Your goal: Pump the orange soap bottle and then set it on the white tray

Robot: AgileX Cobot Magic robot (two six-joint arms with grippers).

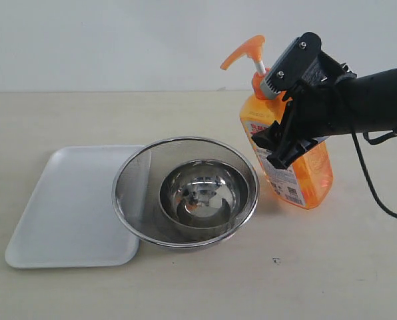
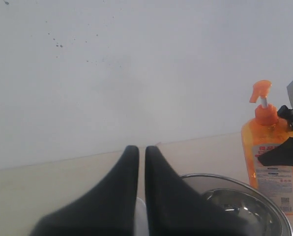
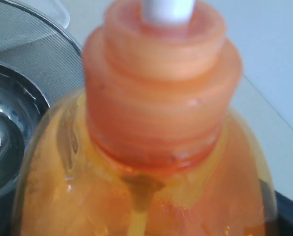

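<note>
**Right gripper (image 1: 276,123) on orange soap bottle (image 1: 306,175)**
Jaws spread wide, clamping tilted bottle below pump collar. Mesh strainer (image 1: 137,175), steel bowl (image 1: 205,183) nested inside, just beside gripper, overlapping white tray (image 1: 65,207) beyond. Left gripper (image 2: 141,148) nearly closed, empty.

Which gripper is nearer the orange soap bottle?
Right. The right gripper has its jaws around the orange soap bottle; the left gripper is away beyond the mesh strainer bowl.
</note>
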